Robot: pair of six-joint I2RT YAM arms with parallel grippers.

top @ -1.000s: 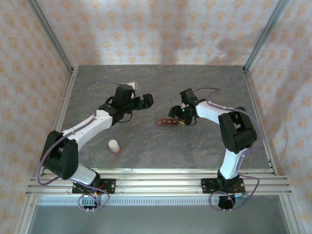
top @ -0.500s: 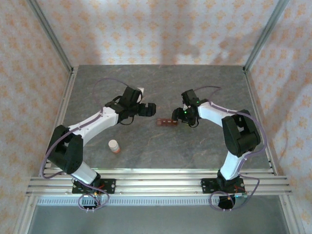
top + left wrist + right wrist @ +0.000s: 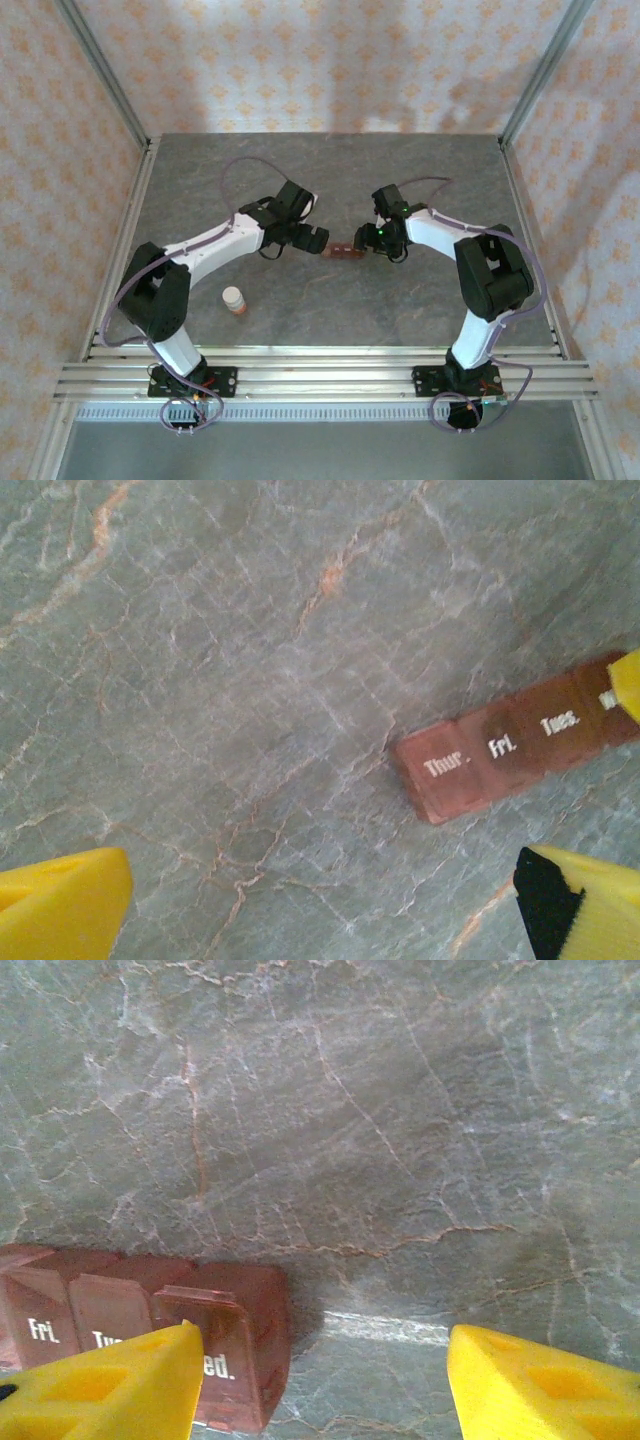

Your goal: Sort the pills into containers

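Glossy plastic containers (image 3: pixel 510 750) on matt stone-look table (image 3: pixel 200 680)

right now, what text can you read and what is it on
"Thur.": end lid of the dark red-brown plastic pill strip
"Fri.": next lid
"Tues.": third lid
"...ed.": fourth lid, start hidden by the right gripper
small orange white-capped bottle: any text too small to read

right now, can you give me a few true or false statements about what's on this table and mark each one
1. The dark red-brown plastic pill strip lies on the grey stone-look table between the left tool and the right tool. True.
2. The small orange bottle with a white cap stands right of the strip. False: it stands left of it, by the left arm.
3. The left tool is shut on the strip. False: its jaws stand wide open, clear of it.
4. The strip's lids carry day labels. True.
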